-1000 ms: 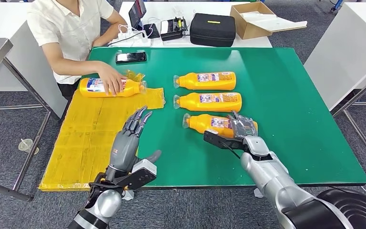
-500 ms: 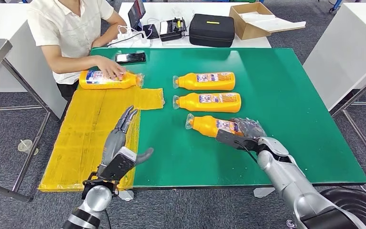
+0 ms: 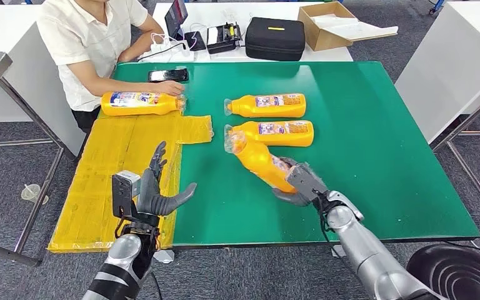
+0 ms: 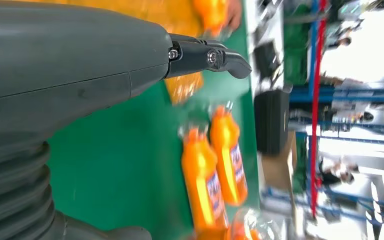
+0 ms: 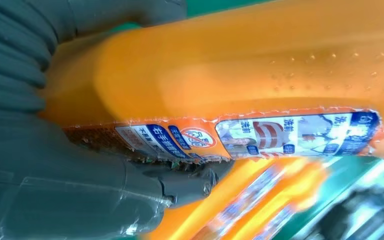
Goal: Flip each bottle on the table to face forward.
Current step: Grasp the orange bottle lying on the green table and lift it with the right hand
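Note:
Four orange bottles with blue-and-white labels are in the head view. My right hand [image 3: 298,184] grips the nearest bottle [image 3: 257,161] by its base and holds it tilted, cap end toward the far left near the middle bottle [image 3: 276,130]. Behind that lies the far bottle [image 3: 269,105], flat on the green table [image 3: 375,137]. In the right wrist view the held bottle [image 5: 260,65] shows its label edge, with my fingers [image 5: 145,187] under it. My left hand [image 3: 156,194] hovers open over the yellow sheet's edge, holding nothing. A person's hand [image 3: 174,88] touches the fourth bottle [image 3: 139,103].
A yellow sheet [image 3: 122,169] covers the table's left side. A person sits at the far left corner. A black phone [image 3: 167,75] lies near them. Beyond the table stand a black case [image 3: 275,37] and a cardboard box [image 3: 330,24]. White tables flank both sides.
My right hand has lifted the near bottle off the table and swung it diagonal. My left hand shifted slightly left and turned. The person pushed the fourth bottle farther away.

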